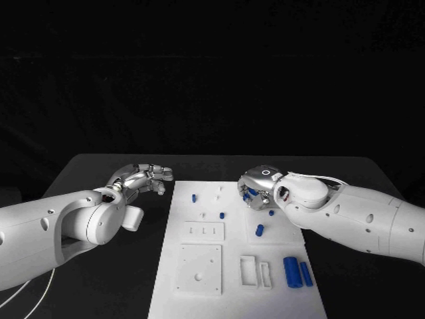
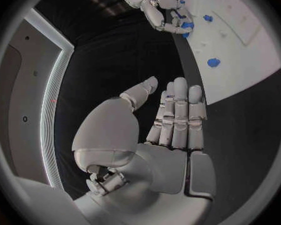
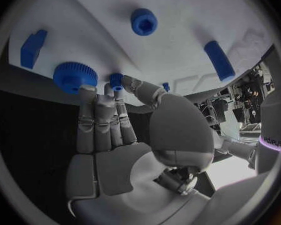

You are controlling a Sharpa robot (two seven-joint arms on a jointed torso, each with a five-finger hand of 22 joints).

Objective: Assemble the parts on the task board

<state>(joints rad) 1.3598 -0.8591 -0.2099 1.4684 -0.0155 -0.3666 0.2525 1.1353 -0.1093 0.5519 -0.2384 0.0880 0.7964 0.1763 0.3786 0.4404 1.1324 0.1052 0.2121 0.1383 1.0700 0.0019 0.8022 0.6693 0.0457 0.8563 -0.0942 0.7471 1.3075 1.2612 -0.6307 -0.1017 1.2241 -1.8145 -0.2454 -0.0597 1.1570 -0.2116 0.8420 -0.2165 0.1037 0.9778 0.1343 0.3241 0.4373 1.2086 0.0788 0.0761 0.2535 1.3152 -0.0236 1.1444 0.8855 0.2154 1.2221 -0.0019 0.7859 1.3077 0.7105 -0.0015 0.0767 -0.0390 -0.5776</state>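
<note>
your right hand [image 1: 257, 188] hovers over the far right part of the task board [image 1: 234, 292], fingers stretched out towards a small blue peg [image 3: 117, 80] and a blue gear [image 3: 75, 77]. the right wrist view shows the fingertips right at those two, yet whether the peg is actually pinched i cannot tell. this looks like the pick-up stage, with nothing visibly lifted. next you need a firm pinch on the peg without knocking the gear just beside it.

your left hand [image 1: 143, 178] sits off the board's left edge over the black table [image 1: 97, 166], fingers straight and loose, holding nothing.

other parts lie about: a blue nut-like piece [image 3: 143, 21], a blue block [image 3: 32, 47], a short blue cylinder [image 1: 259, 230] mid-board, and two longer cylinders [image 1: 297, 271] near the board's near right corner. the gear crowds the peg most, so bring the fingers in narrowly. the recessed slots [image 1: 200, 268] on the near left stand unobstructed.
</note>
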